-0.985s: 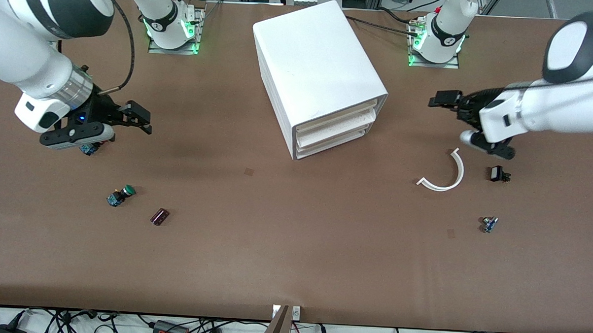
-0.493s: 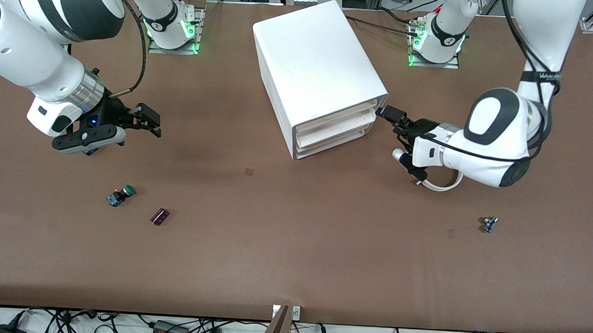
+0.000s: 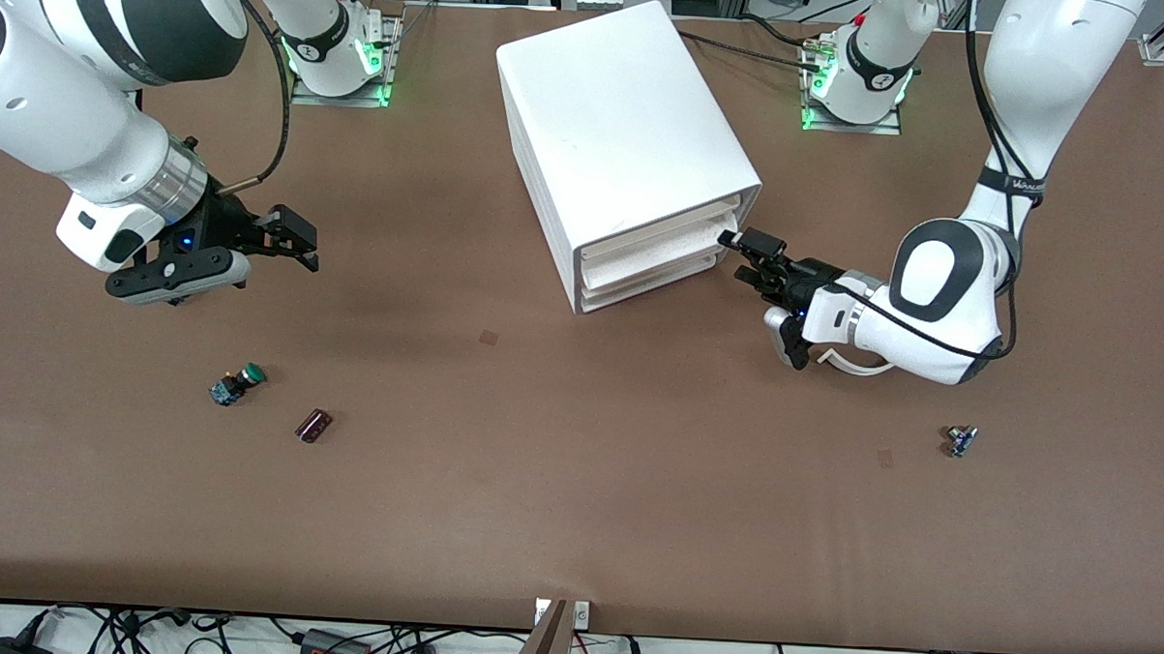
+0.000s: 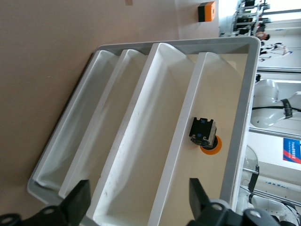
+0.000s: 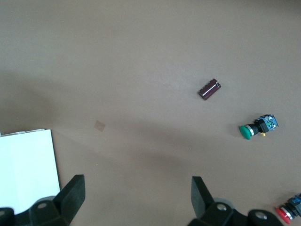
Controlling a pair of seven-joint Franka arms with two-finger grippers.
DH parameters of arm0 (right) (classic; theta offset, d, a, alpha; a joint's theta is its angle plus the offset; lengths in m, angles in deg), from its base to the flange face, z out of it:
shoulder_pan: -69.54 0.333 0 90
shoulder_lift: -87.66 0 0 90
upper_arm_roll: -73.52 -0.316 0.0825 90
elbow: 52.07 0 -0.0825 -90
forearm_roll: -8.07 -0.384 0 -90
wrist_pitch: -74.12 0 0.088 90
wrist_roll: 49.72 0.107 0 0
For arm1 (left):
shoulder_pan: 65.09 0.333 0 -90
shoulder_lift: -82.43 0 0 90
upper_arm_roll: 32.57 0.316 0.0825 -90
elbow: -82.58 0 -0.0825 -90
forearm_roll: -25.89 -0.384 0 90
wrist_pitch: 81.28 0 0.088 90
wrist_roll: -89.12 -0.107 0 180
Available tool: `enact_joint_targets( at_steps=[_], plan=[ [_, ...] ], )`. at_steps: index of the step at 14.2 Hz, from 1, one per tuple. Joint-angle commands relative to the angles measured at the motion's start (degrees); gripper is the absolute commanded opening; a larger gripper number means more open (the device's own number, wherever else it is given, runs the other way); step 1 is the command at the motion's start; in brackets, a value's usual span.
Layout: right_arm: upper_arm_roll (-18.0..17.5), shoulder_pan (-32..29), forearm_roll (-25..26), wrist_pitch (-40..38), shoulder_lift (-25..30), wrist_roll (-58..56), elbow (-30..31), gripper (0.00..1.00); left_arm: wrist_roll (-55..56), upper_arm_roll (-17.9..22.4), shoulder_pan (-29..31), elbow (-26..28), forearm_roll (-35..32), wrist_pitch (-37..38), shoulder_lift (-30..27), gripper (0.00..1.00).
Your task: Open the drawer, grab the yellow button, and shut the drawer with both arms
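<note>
The white cabinet [image 3: 628, 125] stands at the middle of the table near the arms' bases, its three drawers pushed in. My left gripper [image 3: 745, 257] is open and empty, close in front of the drawer fronts. In the left wrist view the gripper [image 4: 138, 207] faces the open-fronted drawers. The yellow-orange-capped button [image 4: 204, 137] lies in the drawer [image 4: 221, 89] nearest the cabinet's top. My right gripper [image 3: 299, 242] is open and empty over bare table toward the right arm's end, and it also shows in the right wrist view [image 5: 136, 195].
A green-capped button [image 3: 237, 383] and a dark cylinder [image 3: 313, 424] lie nearer the front camera than the right gripper. A red-capped button [image 5: 287, 213] lies under the right hand. A white curved strip [image 3: 866, 366] sits beneath the left arm, and a small blue part [image 3: 960, 440] lies nearer the camera.
The left arm swung in from its end of the table and lowered its gripper to the drawer fronts. The right gripper shifted slightly toward the cabinet.
</note>
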Motion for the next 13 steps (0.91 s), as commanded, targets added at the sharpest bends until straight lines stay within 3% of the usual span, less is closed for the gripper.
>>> enact_joint_targets(
  at_steps=[1, 3, 10, 11, 13],
  plan=[
    [0.4, 0.8, -0.8, -0.2, -0.3, 0.5, -1.1, 1.0, -5.3, -0.2, 0.5, 6.0, 7.5, -1.1, -1.9, 0.7],
    [0.4, 0.7, -0.7, -0.2, -0.4, 0.3, -1.1, 1.0, -8.0, -0.2, 0.1, 7.4, 8.8, -1.3, -1.9, 0.6],
    [0.4, 0.8, -0.7, -0.1, -1.1, 0.5, -1.2, 1.0, -8.4, -1.8, -0.1, 11.4, 12.8, -2.2, -3.1, 0.58],
    [0.4, 0.9, -0.8, -0.1, -1.1, 0.5, -1.3, 1.0, -8.5, -2.3, -0.1, 11.9, 12.8, -2.4, -3.4, 0.52],
    [0.4, 0.9, -0.8, -0.2, -1.6, 0.5, -2.8, 1.0, -8.7, -3.7, -0.2, 12.2, 12.8, -3.7, -3.8, 0.31]
  ],
)
